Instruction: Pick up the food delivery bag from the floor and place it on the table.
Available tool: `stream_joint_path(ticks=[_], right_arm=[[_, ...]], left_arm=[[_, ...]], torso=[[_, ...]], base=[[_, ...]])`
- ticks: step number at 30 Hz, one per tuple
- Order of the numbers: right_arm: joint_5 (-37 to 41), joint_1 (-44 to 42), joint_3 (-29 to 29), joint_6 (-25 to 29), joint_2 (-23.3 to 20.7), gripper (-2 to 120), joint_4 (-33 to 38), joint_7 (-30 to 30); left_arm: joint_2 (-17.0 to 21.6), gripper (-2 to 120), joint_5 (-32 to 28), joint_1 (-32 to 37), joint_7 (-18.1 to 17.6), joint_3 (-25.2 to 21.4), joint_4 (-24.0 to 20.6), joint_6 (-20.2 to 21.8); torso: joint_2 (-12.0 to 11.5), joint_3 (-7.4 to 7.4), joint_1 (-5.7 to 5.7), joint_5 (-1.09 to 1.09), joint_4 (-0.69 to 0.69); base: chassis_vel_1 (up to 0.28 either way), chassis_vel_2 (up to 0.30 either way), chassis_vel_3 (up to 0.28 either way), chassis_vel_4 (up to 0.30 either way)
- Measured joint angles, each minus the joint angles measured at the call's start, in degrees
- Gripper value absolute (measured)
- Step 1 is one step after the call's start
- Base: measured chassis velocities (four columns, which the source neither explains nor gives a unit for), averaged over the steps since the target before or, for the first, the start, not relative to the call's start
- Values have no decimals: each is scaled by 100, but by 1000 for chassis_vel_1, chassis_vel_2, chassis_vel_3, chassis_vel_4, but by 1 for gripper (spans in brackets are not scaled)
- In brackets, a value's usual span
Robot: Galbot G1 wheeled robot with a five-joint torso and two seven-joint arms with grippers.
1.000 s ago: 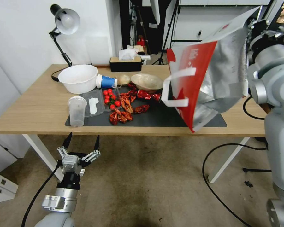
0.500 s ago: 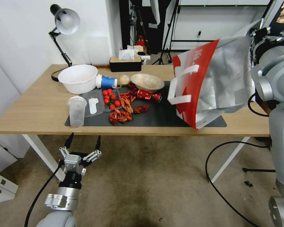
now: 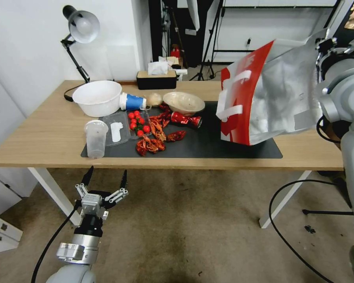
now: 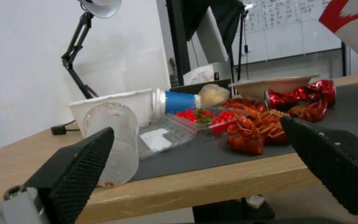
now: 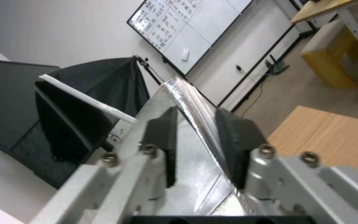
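Food delivery bag (image 3: 271, 94) now farther over table (image 3: 47, 133), right pincer (image 5: 195, 137) opening around its rim.

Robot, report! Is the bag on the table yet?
Right tool is opening around the bag rim, bottom at the mat. Left tool open, low. Crayfish nearby.

bag (image 3: 271, 94): red side panel, silver foil face, white straps
mat (image 3: 208, 145): dark grey
table (image 3: 47, 133): light wood, white legs
floor (image 3: 185, 228): brownish-grey, dark stains
cup (image 3: 133, 101): blue, white rim
bowl (image 3: 97, 97): white
tomatoes (image 3: 137, 120): red
lamp (image 3: 78, 29): black
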Motion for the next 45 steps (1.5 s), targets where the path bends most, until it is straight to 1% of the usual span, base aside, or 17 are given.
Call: stream_joint_path(ticks=[1,3,6,8,11,13,19,23,25,27,29,30,32,33,35,40,45], right_arm=[[-10,7,-18,-16,0,34,-19,-5],[-13,8,-21,-19,0,34,-22,-8],[-150,-31,-66,-35,24,52,-46,-158],[-178,-38,-74,-36,35,56,-46,-213],[-272,-54,-99,-41,35,72,-40,-404],[-280,-58,-100,-44,32,75,-35,-428],[-596,-258,-98,-69,-69,98,123,-936],[-948,-425,-65,-90,-137,100,235,-1267],[-1507,-695,66,-150,-228,100,404,-1813],[-1568,-729,83,-161,-242,100,426,-1883],[-2138,-1124,283,-237,-404,100,660,-2577],[-2138,-1124,283,-237,-404,100,660,-2577],[-2485,-1494,460,-273,-511,100,807,-3153],[-2485,-1494,460,-273,-511,100,807,-3153],[-2848,-2002,696,-286,-576,100,1000,-3851],[-3383,-2935,1200,-293,-470,100,1384,-4741],[-3739,-3577,1694,-293,-243,100,1719,-5234]], left_arm=[[-1,100,1,0,1,2,2,-5],[-1,100,1,0,1,2,2,-6],[26,100,-12,-14,2,-7,13,-16],[37,100,-22,-22,2,-12,22,-16],[61,100,-39,-37,-14,-17,60,-29],[64,100,-42,-40,-17,-17,65,-32],[119,100,-117,-76,-169,25,108,-39],[136,100,-138,-83,-182,40,119,-44],[146,100,-154,-94,-187,50,133,-45],[147,100,-155,-94,-187,51,134,-45],[151,100,-158,-98,-187,54,146,-45],[151,100,-158,-98,-187,54,146,-45],[151,100,-160,-103,-187,54,149,-45],[151,100,-160,-103,-187,54,149,-45],[151,100,-163,-106,-184,54,149,-45],[152,100,-166,-107,-183,54,149,-46],[165,100,-167,-90,-181,51,148,-61]], torso=[[0,0,0,0,1],[0,0,0,0,1],[0,0,0,1,0],[0,0,0,1,1],[0,0,0,0,1],[0,0,0,0,1],[0,0,0,-1,1],[0,0,0,0,1],[0,0,0,0,0],[0,0,0,0,0],[0,0,0,-1,1],[0,0,0,-1,1],[0,-1,0,1,0],[0,-1,0,1,0],[0,-1,0,0,0],[0,-1,-1,1,0],[0,-1,0,0,1]], base=[[0,0,0,0],[0,0,0,0],[0,0,0,0],[0,0,0,0],[0,0,0,0],[0,0,0,0],[0,0,0,0],[0,0,0,0],[0,0,0,0],[0,0,0,0],[0,0,0,0],[0,0,0,0],[0,0,0,0],[0,0,0,0],[0,0,0,0],[0,0,0,0],[0,0,0,0]])
